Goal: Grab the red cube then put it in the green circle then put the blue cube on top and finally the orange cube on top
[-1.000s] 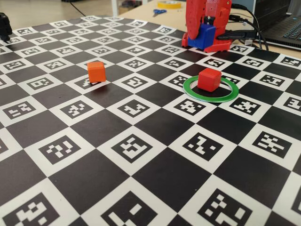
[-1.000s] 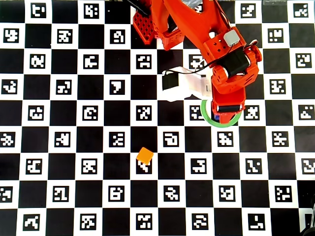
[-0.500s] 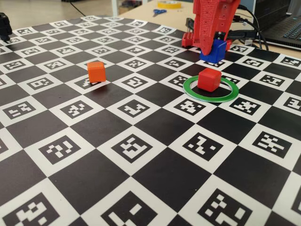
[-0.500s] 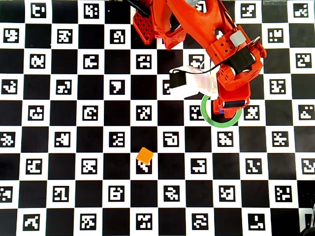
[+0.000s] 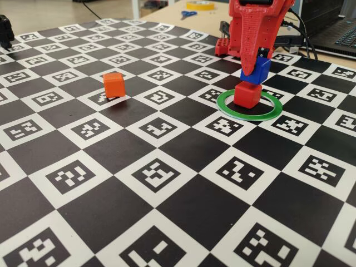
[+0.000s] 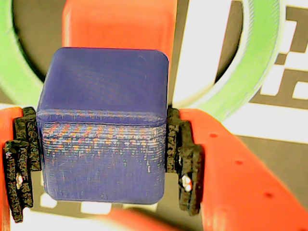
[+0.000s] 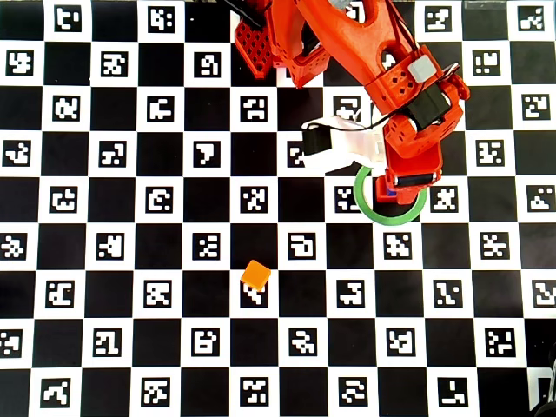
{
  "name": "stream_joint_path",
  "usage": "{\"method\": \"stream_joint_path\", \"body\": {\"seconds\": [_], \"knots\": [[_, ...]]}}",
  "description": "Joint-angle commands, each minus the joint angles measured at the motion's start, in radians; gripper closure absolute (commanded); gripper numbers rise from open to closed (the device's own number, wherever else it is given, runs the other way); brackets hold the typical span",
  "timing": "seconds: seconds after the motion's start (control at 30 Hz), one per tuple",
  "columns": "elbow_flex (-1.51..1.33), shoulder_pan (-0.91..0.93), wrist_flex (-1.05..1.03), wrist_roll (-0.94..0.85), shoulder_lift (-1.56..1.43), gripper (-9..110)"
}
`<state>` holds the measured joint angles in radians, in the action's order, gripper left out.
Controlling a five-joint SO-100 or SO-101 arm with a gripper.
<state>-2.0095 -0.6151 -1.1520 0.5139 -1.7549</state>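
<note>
In the fixed view's upper right, the blue cube (image 5: pixel 255 70) is pinched between the jaws just above the red cube (image 5: pixel 247 94) inside the green circle (image 5: pixel 225 108). Edges should be squared before it is lowered and released gently.

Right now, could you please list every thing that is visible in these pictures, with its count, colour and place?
red cube: one, matte red, inside the green ring, under the blue cube.
blue cube: one, deep blue, held in the gripper at the red cube's top; contact cannot be told.
orange cube: one, bright orange, alone on the board, left of the ring in the fixed view.
green ring: one, green, flat on the board.
marker checkerboard: one, black and white, covers the table.
scissors: one, blue handles, far edge.
tape roll: one, yellow, beside the scissors.
arm: one, red.
gripper: one, red with black pads, shut on the blue cube.
</note>
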Motion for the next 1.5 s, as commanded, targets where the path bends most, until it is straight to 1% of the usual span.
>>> {"method": "stream_joint_path", "body": {"seconds": [0.0, 0.57, 0.6, 0.7, 0.77, 0.83, 0.9, 1.03, 1.27, 1.47], "knots": [[0.003, 0.005, 0.014, -0.003, -0.084, 94], [-0.017, 0.009, 0.032, -0.023, -0.086, 93], [-0.017, 0.009, 0.032, -0.025, -0.087, 92], [-0.018, 0.011, 0.032, -0.028, -0.087, 81], [-0.018, 0.011, 0.029, -0.028, -0.089, 77], [-0.017, 0.011, 0.026, -0.028, -0.091, 70], [-0.012, 0.011, 0.018, -0.025, -0.095, 68], [0.021, 0.017, -0.017, -0.02, -0.104, 65], [0.14, 0.038, -0.149, -0.026, -0.124, 64], [0.235, 0.084, -0.235, -0.086, -0.137, 64]]}}
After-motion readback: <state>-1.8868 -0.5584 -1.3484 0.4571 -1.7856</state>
